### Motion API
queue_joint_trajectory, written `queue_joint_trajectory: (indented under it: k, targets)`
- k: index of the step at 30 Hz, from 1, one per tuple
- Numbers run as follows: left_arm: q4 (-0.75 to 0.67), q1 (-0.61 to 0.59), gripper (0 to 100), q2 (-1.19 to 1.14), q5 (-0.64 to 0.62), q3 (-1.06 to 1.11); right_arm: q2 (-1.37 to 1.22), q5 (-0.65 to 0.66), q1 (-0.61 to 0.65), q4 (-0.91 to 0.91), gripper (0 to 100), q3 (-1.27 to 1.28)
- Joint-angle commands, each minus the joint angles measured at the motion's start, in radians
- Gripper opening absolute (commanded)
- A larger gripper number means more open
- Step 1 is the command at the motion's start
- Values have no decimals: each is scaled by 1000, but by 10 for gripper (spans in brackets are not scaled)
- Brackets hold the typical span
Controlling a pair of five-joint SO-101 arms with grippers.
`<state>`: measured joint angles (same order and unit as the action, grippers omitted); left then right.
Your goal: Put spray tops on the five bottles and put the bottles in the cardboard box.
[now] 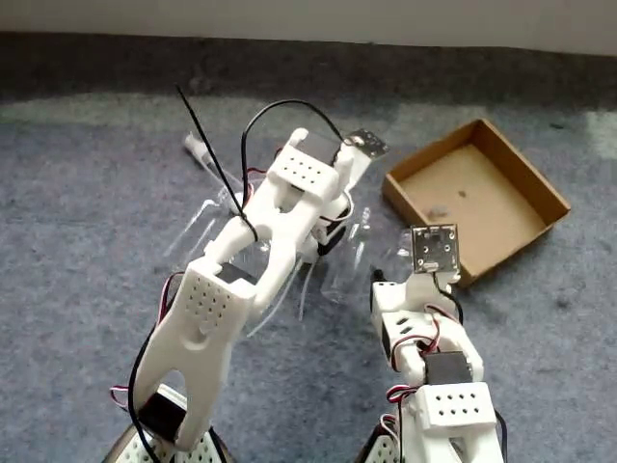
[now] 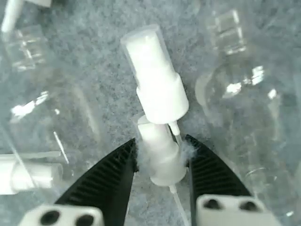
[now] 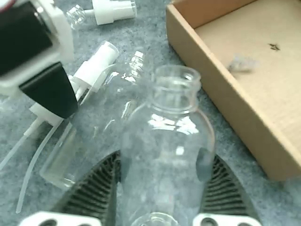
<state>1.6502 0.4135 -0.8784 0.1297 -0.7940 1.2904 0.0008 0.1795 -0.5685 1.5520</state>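
Closest to us, a clear plastic bottle (image 3: pixel 164 136) sits btw the black ribbed jaws of the right hand (image 3: pixel 163 167), which grips it round the body; its neck is bare, no spray top on it yet. The left hand (image 2: pixel 160 146) is part open round a small white spray top (image 2: pixel 161 157) w/ a thin dip tube trailing, low over the grey felt-like table (image 1: pixel 87 193). We judge the task barely begun: the brown cardboard box (image 1: pixel 482 193) holds no bottles, only a small scrap, and we see no bottle that is clearly capped. Left to do, as we read it: fit all five tops, then box ea. bottle. In the way: a second white spray top w/ clear cap (image 2: pixel 157 80) lies touching the one btw the left jaws, and other clear bottles (image 2: pixel 244 94) lie crowded round the left hand, so lifting one top may drag the rest. The box stands near the right hand, open side up.
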Motion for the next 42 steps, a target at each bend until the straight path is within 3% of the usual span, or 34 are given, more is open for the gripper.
queue_joint_trajectory:
  k: [1,9,22,35,42]
  targets:
    - [11,-15,136,-8,-5,-48,19,0,-13,27,128,-15]
    - [12,-19,65,-12,-8,-45,19,0,-13,27,128,-15]
    - [68,-13,63,-4,-8,-53,19,0,-13,27,128,-15]
    - [100,-13,63,-1,-8,-240,19,0,-13,28,128,-15]
    - [104,-12,63,197,-9,-131,19,0,-13,28,128,-15]
